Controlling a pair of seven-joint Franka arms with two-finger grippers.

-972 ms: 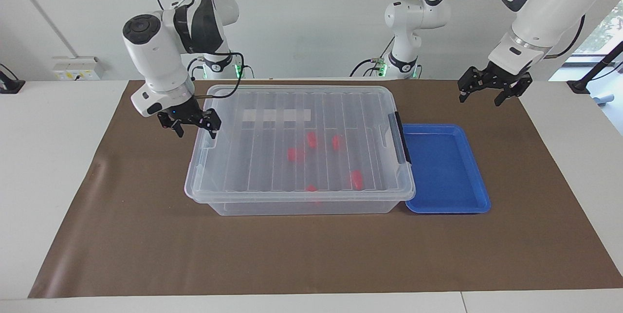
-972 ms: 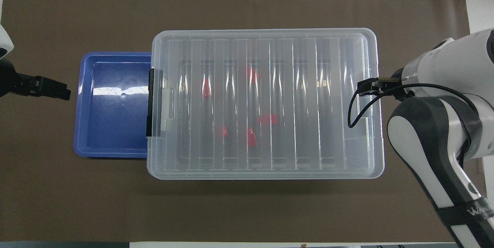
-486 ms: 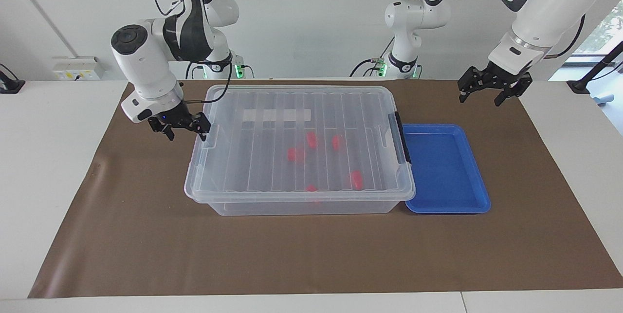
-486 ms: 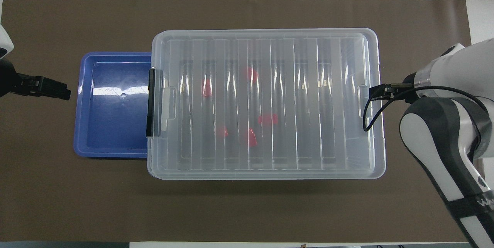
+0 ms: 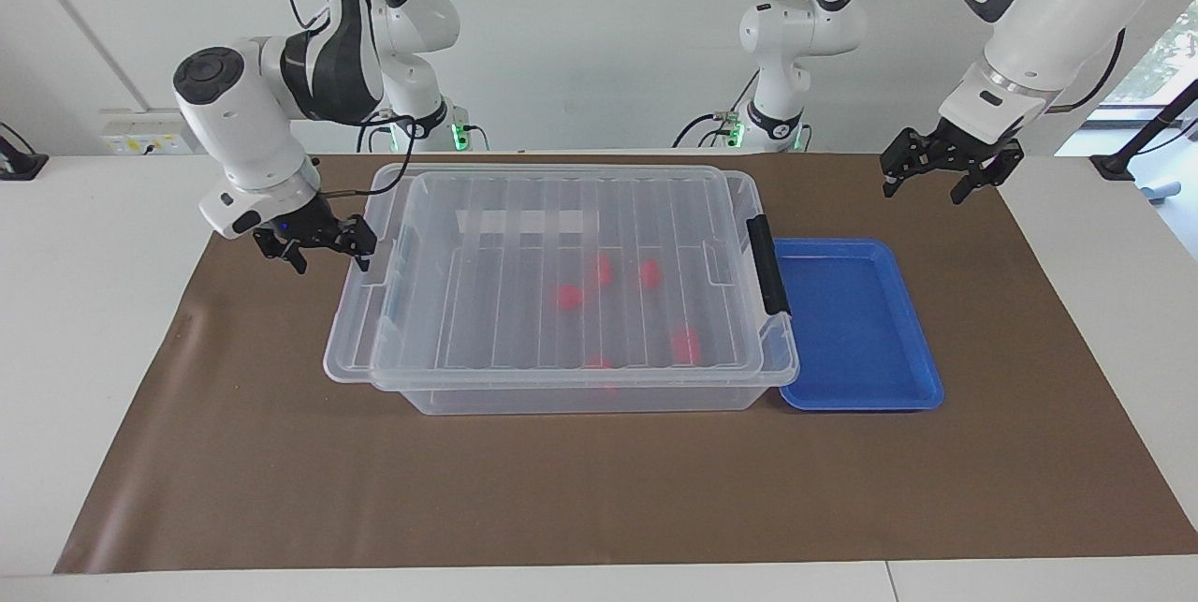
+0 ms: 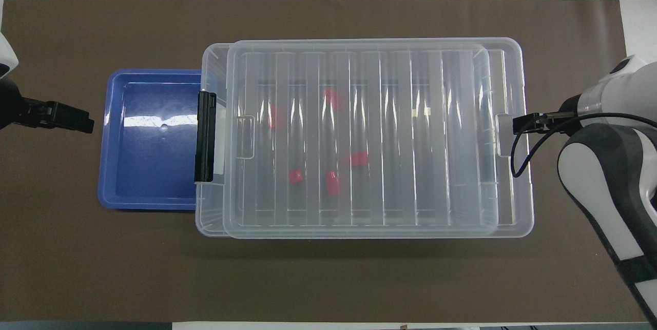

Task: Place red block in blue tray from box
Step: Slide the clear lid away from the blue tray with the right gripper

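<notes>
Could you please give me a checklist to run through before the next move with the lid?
1. Lid off the box: not ok. It lies offset toward the right arm's end and covers the blocks.
2. Right gripper at the lid's end tab: ok. It does not grip the tab.
3. Red blocks in the box: ok, five show through the lid.
4. Blue tray ready: ok. It holds nothing and sits against the box.
5. Left gripper out of the way: ok. It waits over the mat at the left arm's end, jaws open.
</notes>
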